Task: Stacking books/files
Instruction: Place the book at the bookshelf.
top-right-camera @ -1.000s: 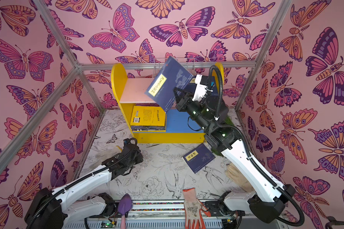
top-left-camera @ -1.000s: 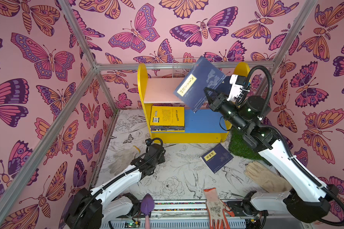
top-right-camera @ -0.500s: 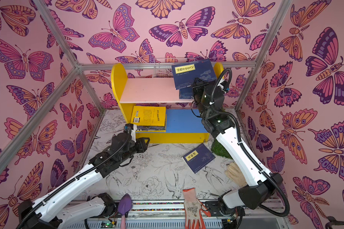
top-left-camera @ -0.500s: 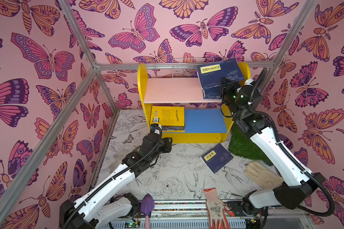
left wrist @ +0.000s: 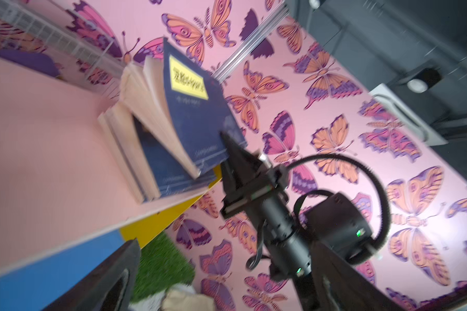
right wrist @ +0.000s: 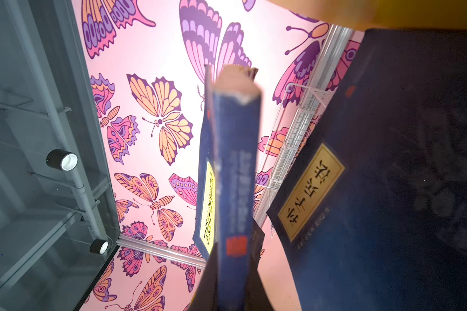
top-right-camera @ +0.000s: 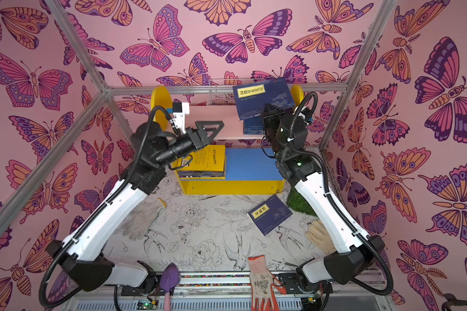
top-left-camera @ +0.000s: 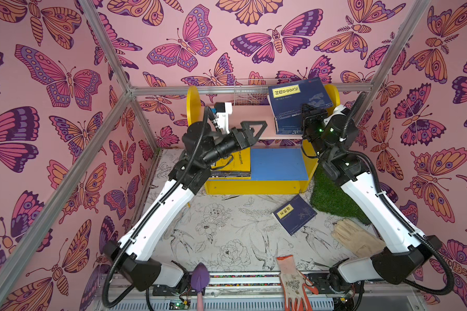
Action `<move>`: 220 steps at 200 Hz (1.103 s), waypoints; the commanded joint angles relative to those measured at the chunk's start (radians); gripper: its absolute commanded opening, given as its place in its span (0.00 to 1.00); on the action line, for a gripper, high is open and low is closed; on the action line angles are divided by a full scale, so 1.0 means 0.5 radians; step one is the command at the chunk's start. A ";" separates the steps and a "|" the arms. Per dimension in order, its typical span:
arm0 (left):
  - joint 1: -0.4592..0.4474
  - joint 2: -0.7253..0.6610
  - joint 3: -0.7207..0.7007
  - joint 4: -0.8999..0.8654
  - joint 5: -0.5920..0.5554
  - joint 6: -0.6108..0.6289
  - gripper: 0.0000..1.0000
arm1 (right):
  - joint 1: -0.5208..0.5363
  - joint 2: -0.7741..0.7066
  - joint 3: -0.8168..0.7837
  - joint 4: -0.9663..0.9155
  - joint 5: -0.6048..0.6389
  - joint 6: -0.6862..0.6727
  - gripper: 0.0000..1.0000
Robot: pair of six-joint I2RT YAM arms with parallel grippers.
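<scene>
My right gripper (top-left-camera: 309, 113) (right wrist: 232, 282) is shut on the lower edge of a navy book with a yellow label (top-left-camera: 297, 95) (top-right-camera: 262, 97) (left wrist: 194, 107). The book is tilted up over a stack of navy books (top-left-camera: 287, 126) (right wrist: 361, 188) at the right end of the pink upper shelf (top-left-camera: 248, 113). In front of that shelf, my left gripper (top-left-camera: 256, 132) (left wrist: 227, 293) hangs open and empty. A yellow-topped stack (top-left-camera: 237, 164) lies on the blue lower shelf (top-left-camera: 278, 164). One navy book (top-left-camera: 294, 214) lies on the table.
A beige glove (top-left-camera: 356, 237), a white-and-orange glove (top-left-camera: 294, 282) and a purple trowel (top-left-camera: 200, 280) lie near the front. A pale glove (top-right-camera: 143, 218) lies under the left arm. Green turf (top-left-camera: 332, 196) sits right of the shelf unit, with a wire basket (top-left-camera: 251, 91) behind it.
My left arm rose from the table to the front of the shelf and its gripper opened. The right arm swung the navy book to the upper shelf's right end, above the stack.
</scene>
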 commanded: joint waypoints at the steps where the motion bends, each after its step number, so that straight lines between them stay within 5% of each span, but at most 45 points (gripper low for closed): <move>1: 0.053 0.218 0.165 0.299 0.335 -0.481 1.00 | -0.018 -0.078 -0.012 0.200 -0.036 -0.048 0.00; 27: 0.072 0.394 0.255 0.479 0.364 -0.761 1.00 | -0.024 -0.078 -0.017 0.276 -0.067 -0.068 0.00; 79: 0.072 0.535 0.429 0.406 0.310 -0.720 0.99 | -0.027 -0.060 0.003 0.290 -0.133 -0.057 0.00; 176: 0.051 0.769 0.596 0.405 0.233 -0.704 0.66 | -0.024 -0.088 -0.115 0.396 -0.282 0.068 0.00; 220: 0.063 0.865 0.769 0.376 0.102 -0.657 0.00 | -0.012 -0.222 -0.286 0.358 -0.294 0.052 0.00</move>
